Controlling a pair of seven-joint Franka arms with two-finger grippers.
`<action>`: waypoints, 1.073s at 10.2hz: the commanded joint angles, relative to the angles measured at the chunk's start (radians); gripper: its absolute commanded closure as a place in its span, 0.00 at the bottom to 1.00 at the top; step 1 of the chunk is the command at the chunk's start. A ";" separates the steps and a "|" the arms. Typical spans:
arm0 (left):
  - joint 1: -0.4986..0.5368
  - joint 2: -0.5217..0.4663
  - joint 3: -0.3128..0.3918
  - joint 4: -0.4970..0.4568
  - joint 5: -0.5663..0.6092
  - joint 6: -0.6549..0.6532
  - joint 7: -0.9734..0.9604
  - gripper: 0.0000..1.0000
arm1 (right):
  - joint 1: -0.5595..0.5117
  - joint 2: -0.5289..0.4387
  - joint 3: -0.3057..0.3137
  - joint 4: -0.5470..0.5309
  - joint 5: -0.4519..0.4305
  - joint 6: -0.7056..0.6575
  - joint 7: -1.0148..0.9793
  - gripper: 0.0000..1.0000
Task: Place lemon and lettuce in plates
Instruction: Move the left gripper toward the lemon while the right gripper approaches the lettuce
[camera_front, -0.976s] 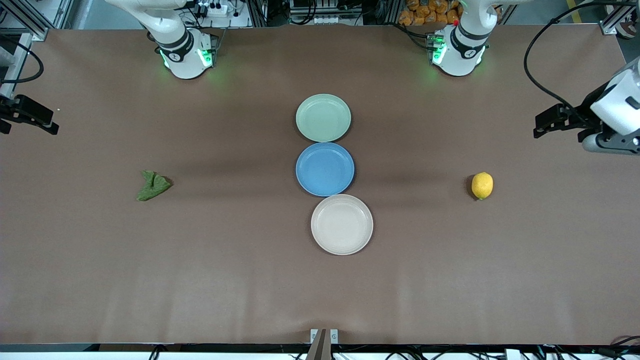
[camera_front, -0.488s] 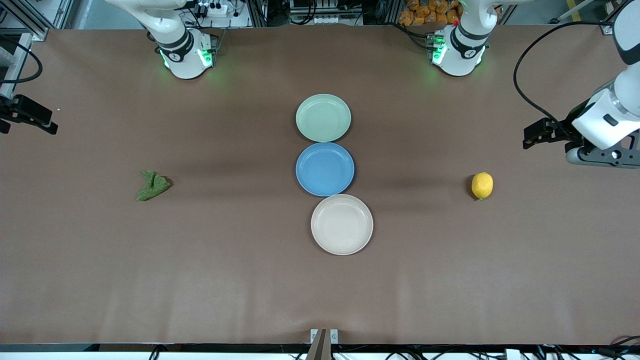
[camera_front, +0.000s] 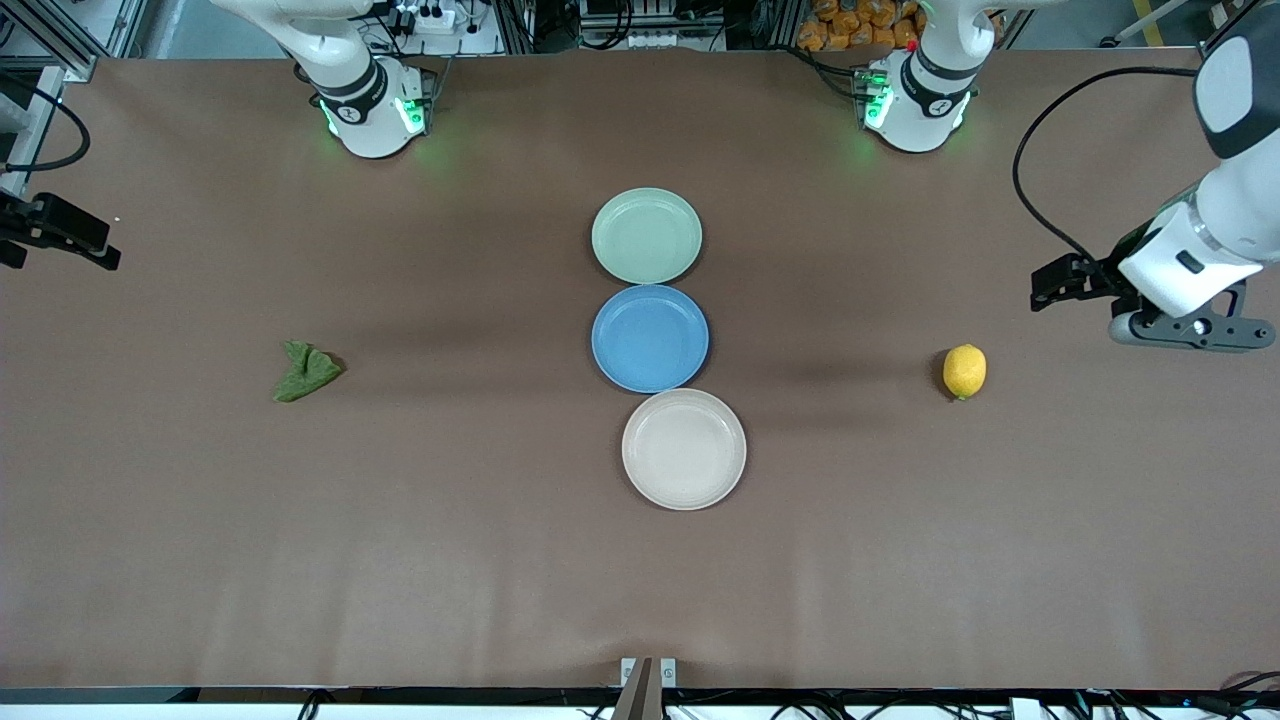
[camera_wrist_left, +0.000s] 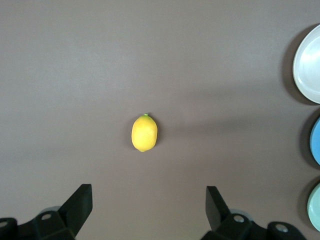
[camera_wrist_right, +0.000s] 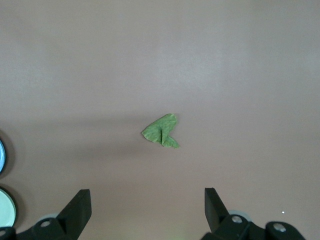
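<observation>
Left gripper (camera_wrist_left: 148, 210) hangs over the table's left-arm end, jaws wide, empty; the lemon (camera_front: 964, 371) lies on the table apart from it (nothing touching). Right gripper (camera_wrist_right: 147, 210), jaws spread too, is up over its own end, lettuce (camera_front: 305, 371) well apart, plates (camera_front: 684, 449) bare mid-table.

You have bare table all round the lemon (camera_front: 964, 371); nothing stands between it and the left gripper (camera_wrist_left: 149, 210), whose fingers are spread wide above it; the lettuce (camera_front: 305, 371) lies equally alone under the wide-spread right gripper (camera_wrist_right: 147, 210); the only clutter is the mint plate (camera_front: 646, 235), blue plate (camera_front: 650, 338) and beige plate (camera_front: 684, 449), touching in a row mid-table.
</observation>
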 joint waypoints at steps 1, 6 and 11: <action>-0.006 0.007 -0.001 -0.033 0.013 0.045 -0.018 0.00 | -0.016 -0.008 0.002 -0.041 0.006 0.036 -0.016 0.00; -0.015 0.050 -0.009 -0.058 0.014 0.114 -0.020 0.00 | -0.028 -0.008 -0.007 -0.164 0.007 0.163 -0.017 0.00; -0.020 0.096 -0.012 -0.059 0.014 0.124 -0.081 0.00 | -0.040 -0.002 -0.031 -0.314 0.007 0.341 -0.108 0.00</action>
